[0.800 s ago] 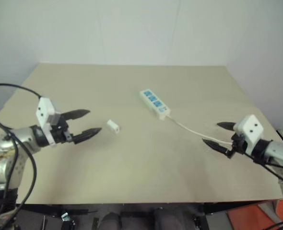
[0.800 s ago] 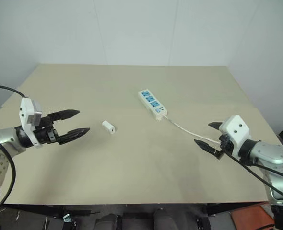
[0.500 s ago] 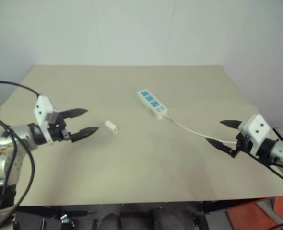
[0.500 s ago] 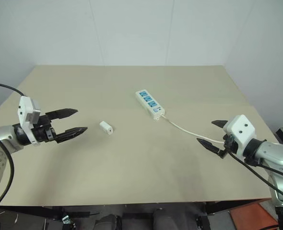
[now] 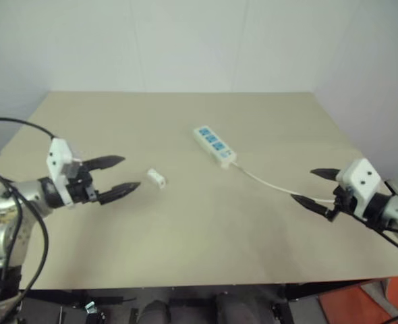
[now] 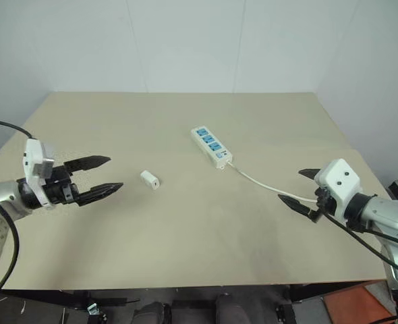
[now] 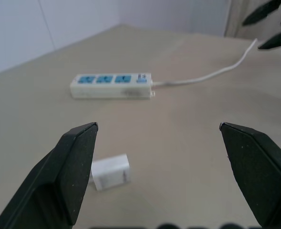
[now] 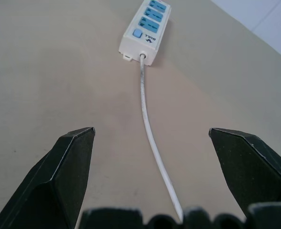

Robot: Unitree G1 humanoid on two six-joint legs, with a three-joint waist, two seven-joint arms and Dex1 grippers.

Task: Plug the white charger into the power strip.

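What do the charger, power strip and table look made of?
Charger: likely hard white plastic, smooth boxy faces. Power strip: white plastic with blue panels; its cord looks rubbery and bends loosely. Table: matte beige board, perhaps laminate or wood.

Head cams look down on table; wrist cams low, both see power strip.

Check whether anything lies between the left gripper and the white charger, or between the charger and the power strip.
Nothing visible blocks either path. The open left gripper faces the white charger across bare table. From the charger to the power strip the tabletop is bare too; the strip's cord trails off toward the right gripper.
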